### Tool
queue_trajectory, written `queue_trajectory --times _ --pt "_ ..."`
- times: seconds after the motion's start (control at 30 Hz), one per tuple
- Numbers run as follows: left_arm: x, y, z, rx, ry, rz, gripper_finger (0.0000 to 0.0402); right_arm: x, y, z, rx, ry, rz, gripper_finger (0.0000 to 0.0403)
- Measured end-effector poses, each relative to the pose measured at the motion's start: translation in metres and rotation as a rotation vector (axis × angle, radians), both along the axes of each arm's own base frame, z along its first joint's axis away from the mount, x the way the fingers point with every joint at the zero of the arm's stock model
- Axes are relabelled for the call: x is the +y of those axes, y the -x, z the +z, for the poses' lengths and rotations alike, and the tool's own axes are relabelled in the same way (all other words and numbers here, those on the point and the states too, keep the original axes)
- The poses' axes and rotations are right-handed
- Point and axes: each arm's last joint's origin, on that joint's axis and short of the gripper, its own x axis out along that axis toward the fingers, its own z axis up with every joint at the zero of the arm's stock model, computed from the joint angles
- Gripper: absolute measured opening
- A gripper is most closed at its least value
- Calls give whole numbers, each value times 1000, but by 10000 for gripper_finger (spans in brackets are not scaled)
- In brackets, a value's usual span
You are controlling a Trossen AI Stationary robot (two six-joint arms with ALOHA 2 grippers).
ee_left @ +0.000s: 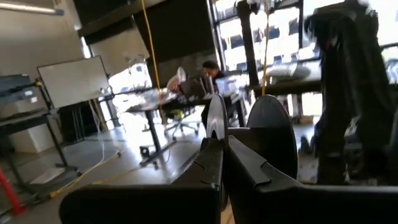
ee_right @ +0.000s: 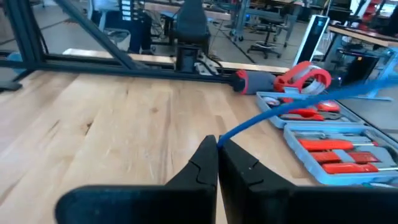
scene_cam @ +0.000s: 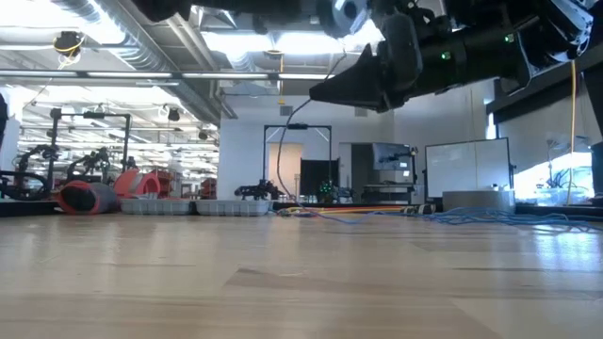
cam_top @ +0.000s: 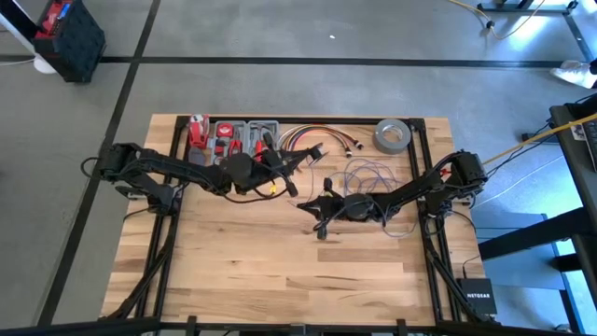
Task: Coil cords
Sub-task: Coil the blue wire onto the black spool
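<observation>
The thin grey-blue wire lies in loose loops on the table's right half, and one strand rises to my right gripper, which is shut on it above mid-table. My left gripper hovers just behind it, higher up, shut on the small round black disc of the black cord. That cord hangs down in a slack curve to the table. My left gripper pinches the black disc's lower part between its two fingertips. The disc stands edge-on and sticks out past the tips. The fingers are about level and the disc is lifted clear of the table, with the cord trailing below. My right gripper pinches a single strand of the grey-blue wire at its very fingertips. The fingers lie about level, pointing toward the table's left. From the tips the strand runs off sideways in a nearly straight line, clear of the table.
A grey tool tray with red-handled tools sits at the far left. The bundle of red, yellow and white cables lies beside it, and the grey tape roll lies at the far right. Bare wood spreads over the near half.
</observation>
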Motion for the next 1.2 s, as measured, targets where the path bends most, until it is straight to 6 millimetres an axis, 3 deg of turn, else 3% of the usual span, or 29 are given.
queue_trajectory --times 0.27,0.5,0.67,1.0,1.2 --pt "-5 0 -5 69 -28 19 0 6 9 10 43 130 -97 7" --pt "-32 7 -5 179 -85 -65 0 1 14 0 171 200 -223 7" --pt "-45 18 -12 342 -78 -112 0 -2 19 9 178 213 -266 7" --pt "-31 20 -25 470 -61 23 0 -1 31 41 93 76 -130 7" --pt "-31 19 -28 493 -54 -42 0 -9 31 43 90 74 -160 7"
